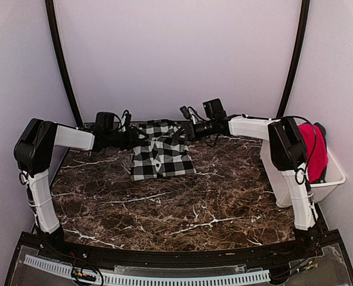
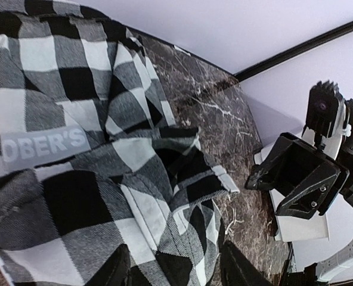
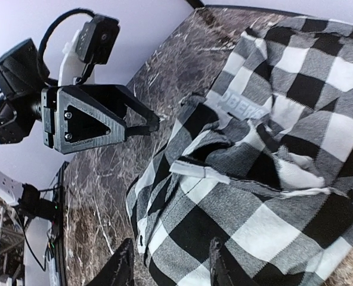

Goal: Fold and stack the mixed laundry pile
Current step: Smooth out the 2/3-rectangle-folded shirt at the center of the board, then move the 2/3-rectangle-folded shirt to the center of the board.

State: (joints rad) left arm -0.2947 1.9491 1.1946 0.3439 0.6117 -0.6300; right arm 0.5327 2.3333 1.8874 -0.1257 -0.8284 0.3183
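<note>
The checked garment point(image 1: 161, 156) lies rumpled at the far middle of the worktop point(image 1: 164, 208); the red garment point(image 1: 312, 152) sits in the bin point(image 1: 334, 179) at right; the left pincer point(image 1: 133, 138) and right pincer point(image 1: 181, 133) flank the checked garment's far corners, both with jaws apart, holding nothing.

White lettering point(image 2: 44, 145) stands on a grey band across the black-and-white checked garment point(image 2: 75, 202). In the left wrist view it reads "OBER'S". In the right wrist view the same print lies tilted beside a fold, and "BER" can be made out. From above, the garment lies at the far edge of the counter point(image 1: 182, 208), where the print is too small to read.
</note>
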